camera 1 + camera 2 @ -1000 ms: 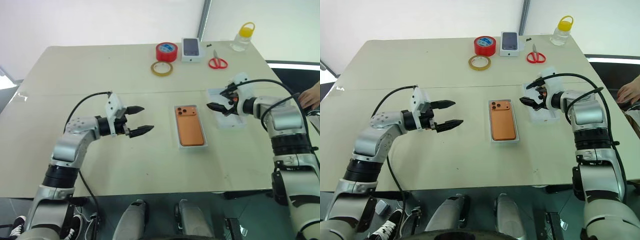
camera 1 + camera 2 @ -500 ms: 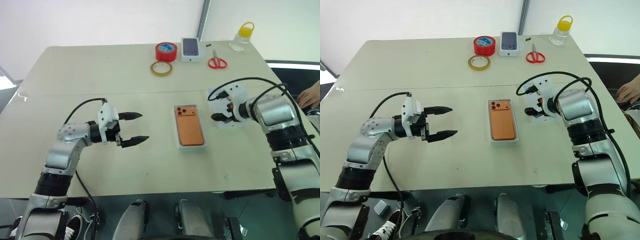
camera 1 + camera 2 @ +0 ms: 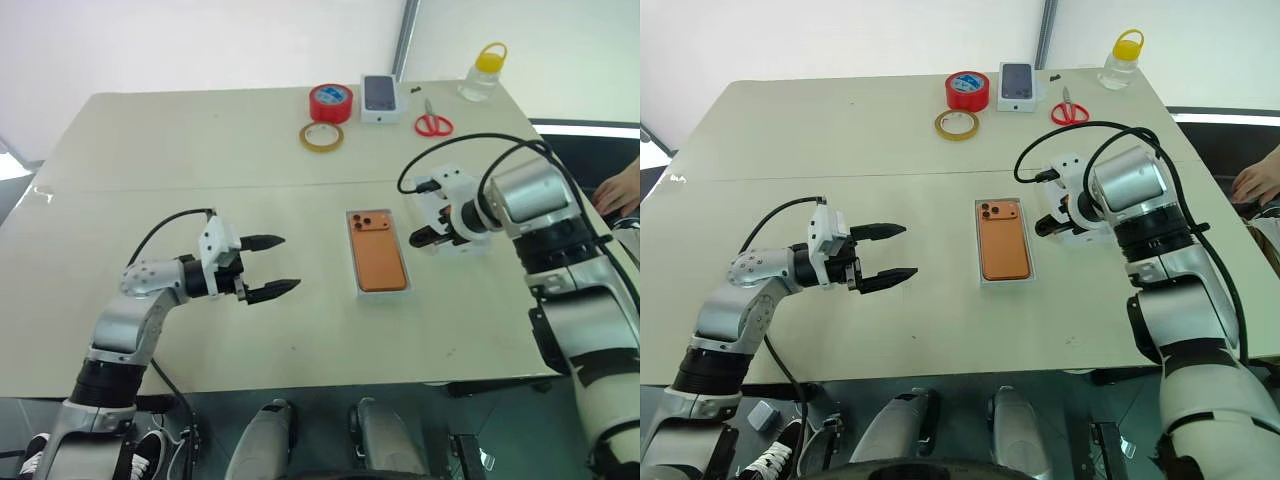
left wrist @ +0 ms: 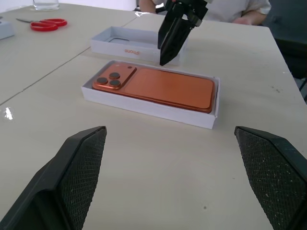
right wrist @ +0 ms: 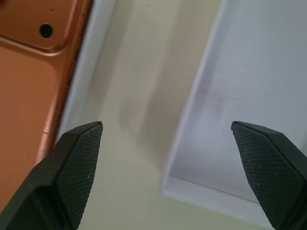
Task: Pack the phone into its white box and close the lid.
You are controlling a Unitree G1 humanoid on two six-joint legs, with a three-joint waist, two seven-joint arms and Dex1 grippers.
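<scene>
Right fingers (image 5: 268,163) lower — astride lid (image 5: 249,96) edge

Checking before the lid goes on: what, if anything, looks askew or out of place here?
Nothing stands out. The phone lies flat and square in the white box, camera side up. The lid sits beside it, inner face up, undamaged.

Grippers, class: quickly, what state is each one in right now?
Left gripper: open, holding nothing.
Right gripper: open, holding nothing, over the lid's near edge.
</scene>
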